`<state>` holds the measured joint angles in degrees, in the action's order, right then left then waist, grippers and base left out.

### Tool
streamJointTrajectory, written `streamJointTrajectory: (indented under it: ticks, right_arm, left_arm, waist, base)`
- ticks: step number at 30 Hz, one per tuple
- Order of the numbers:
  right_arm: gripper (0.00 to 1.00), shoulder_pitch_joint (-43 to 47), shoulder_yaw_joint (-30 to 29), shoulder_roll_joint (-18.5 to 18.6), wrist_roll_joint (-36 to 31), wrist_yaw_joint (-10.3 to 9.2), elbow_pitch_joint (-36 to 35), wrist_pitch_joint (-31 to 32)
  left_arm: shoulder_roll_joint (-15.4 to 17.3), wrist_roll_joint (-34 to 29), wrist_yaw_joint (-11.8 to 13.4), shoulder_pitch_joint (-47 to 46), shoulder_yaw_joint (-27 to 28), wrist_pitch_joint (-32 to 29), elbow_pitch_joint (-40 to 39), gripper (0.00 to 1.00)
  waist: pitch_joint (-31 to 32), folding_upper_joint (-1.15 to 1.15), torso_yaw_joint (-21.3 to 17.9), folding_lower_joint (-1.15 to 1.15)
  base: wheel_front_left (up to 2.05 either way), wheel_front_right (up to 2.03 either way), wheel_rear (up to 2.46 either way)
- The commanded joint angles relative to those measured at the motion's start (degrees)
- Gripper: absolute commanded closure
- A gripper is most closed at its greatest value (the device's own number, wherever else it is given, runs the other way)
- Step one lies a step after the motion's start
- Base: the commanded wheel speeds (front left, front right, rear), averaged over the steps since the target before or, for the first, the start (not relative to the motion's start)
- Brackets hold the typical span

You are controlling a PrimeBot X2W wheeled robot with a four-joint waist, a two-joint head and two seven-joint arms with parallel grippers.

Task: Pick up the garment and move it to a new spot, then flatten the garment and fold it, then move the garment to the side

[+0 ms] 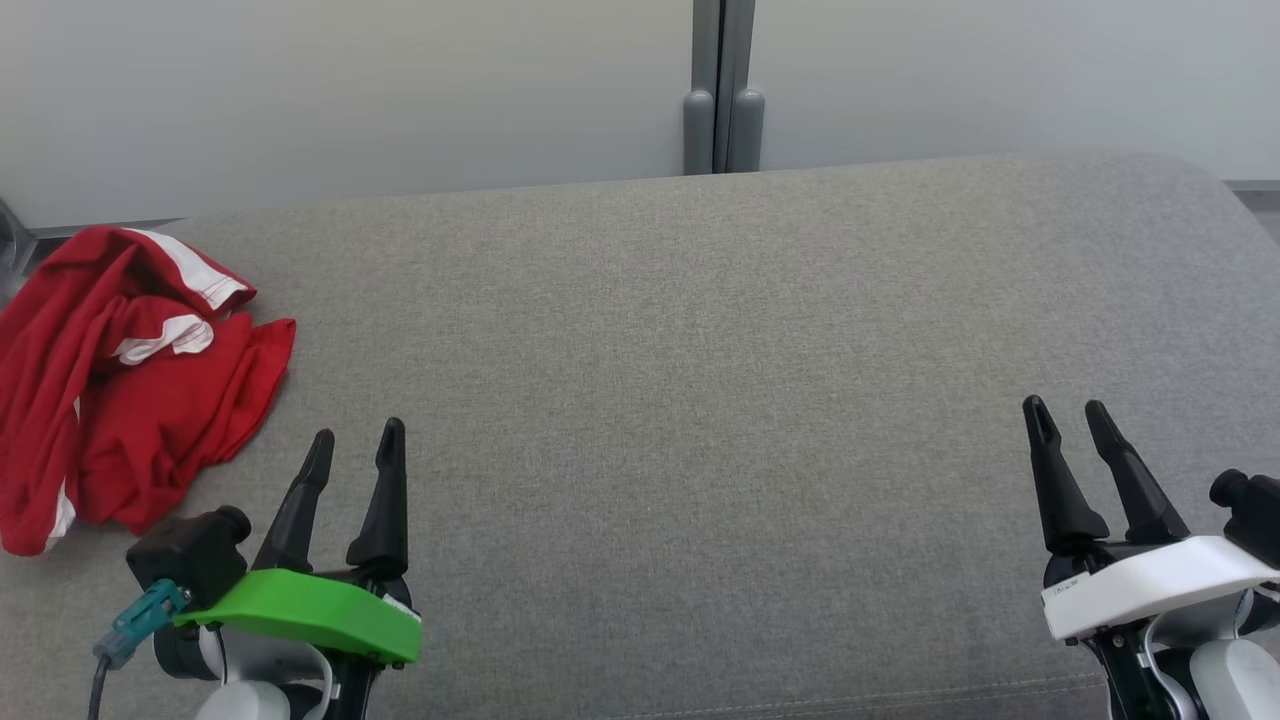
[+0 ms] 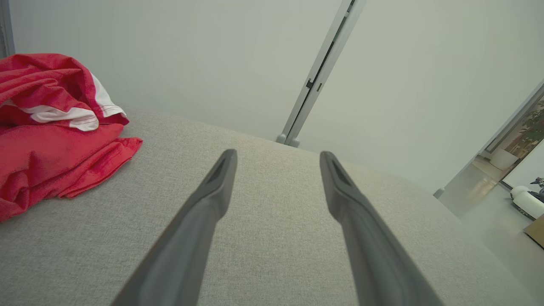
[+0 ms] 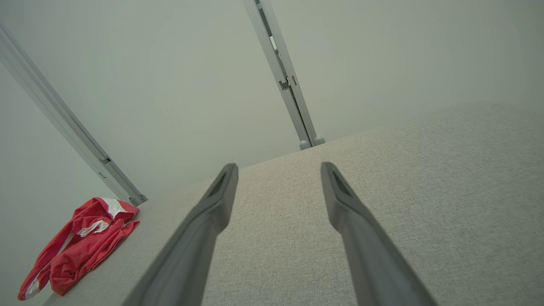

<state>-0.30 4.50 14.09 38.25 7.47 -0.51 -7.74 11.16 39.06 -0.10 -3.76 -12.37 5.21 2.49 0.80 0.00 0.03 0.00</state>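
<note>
You had the crumpled red garment with white trim (image 1: 130, 380) at the left edge of the grey woven cushion (image 1: 700, 350), long axis roughly twelve to six. It lay at ten o'clock from your nearer, green-cuffed left gripper (image 1: 357, 440). That gripper and the white-cuffed right gripper (image 1: 1068, 405) stood with fingers spread, holding nothing.

Red garment (image 1: 120, 380) with white trim — crumpled in a loose heap, folds bunched over each other, white bands showing near the top and along one lower edge. Lying at the far left of the grey fabric surface (image 1: 700, 350), near its back edge — neither flattened nor folded.
</note>
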Motion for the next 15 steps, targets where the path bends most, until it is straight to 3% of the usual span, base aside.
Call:
streamJointTrajectory:
  ticks: [1, 15]
  right_arm:
    - [0.0, -1.0, -0.5, 0.1, -2.4, 0.02, -0.1, -0.4]
    - [0.0, -1.4, -2.8, -3.1, -14.5, 0.03, 2.9, -1.4]
  left_arm:
    - [0.6, -1.9, 0.6, -1.5, -0.1, 0.0, -0.1, 0.0]
    - [1.4, -8.6, 2.5, -2.0, -0.9, -0.1, 1.8, 0.0]
  waist:
    - [0.0, 0.0, 0.1, 0.0]
    - [0.2, 0.0, 0.5, 0.0]
  base:
    - [0.0, 0.0, 0.0]
    - [0.0, 0.0, 0.0]
